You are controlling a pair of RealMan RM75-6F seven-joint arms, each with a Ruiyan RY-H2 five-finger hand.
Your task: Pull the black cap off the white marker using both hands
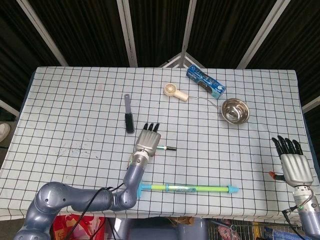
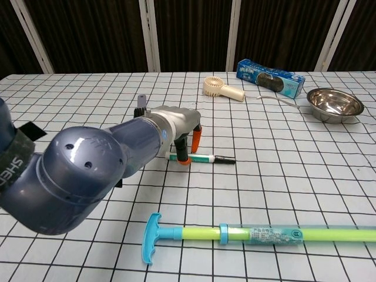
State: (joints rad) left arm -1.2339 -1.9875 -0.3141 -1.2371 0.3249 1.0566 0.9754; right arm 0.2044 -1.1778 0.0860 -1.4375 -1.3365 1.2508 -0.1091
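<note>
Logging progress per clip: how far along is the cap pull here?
Early. Done: nothing; the cap is still on the marker, which lies on the table. In hand: the left robot hand is over the marker's white end. Left: gripping it, bringing over the right robot hand, open at the table edge, and pulling.

shiny metal bowl [image 1: 235,110], glossy plastic fan [image 1: 175,92]

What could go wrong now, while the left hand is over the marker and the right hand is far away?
The left hand only touches the white marker with a fingertip, so the marker may roll or slide away before it is gripped. The right hand waits at the table's edge, far from the black cap, so pulling cannot begin yet.
</note>
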